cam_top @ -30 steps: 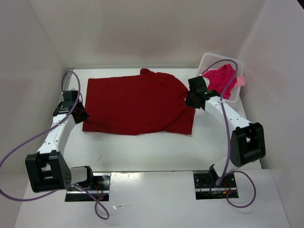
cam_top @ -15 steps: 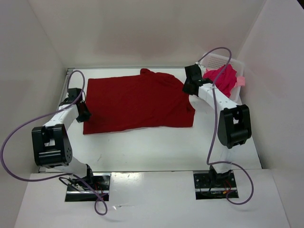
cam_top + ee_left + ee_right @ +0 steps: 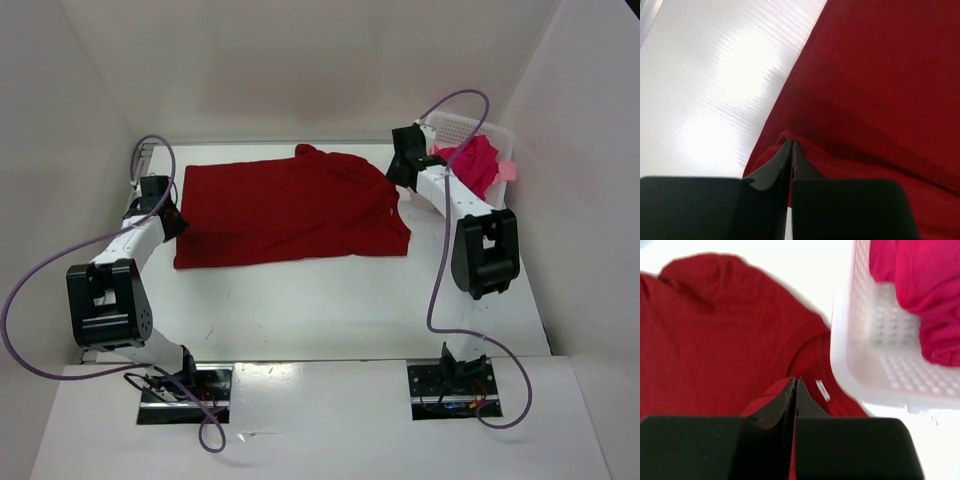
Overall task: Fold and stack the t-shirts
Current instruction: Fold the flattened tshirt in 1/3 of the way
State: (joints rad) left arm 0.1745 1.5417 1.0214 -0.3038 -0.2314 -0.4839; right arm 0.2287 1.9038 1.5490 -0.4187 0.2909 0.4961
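White table (image 3: 330, 300): fills the centre of the top view, enclosed by white walls.

Dark red t-shirt (image 3: 290, 210): spread nearly flat across the upper middle of the table, collar toward the right side of the frame, hem toward the left. One sleeve pokes out at the top edge.

White perforated basket (image 3: 452, 127): stands in the upper right corner of the table, just beside the collar end of the dark red t-shirt.

Crimson-pink t-shirt (image 3: 475, 165): bunched inside the basket.

Light salmon pink cloth (image 3: 507, 170): a small patch shows at the basket's right rim; the rest is hidden.

Left gripper (image 3: 791, 150): at the left edge of the dark red t-shirt, lower centre of its wrist view. Jaws pressed together, with a raised fold of the hem edge pinched between them.

Right gripper (image 3: 795, 387): at the collar end, close to the basket wall. Jaws pressed together on a pinch of dark red cloth beside the neckline.

White label (image 3: 822, 390): lies inside the collar, just right of the right gripper's tips.
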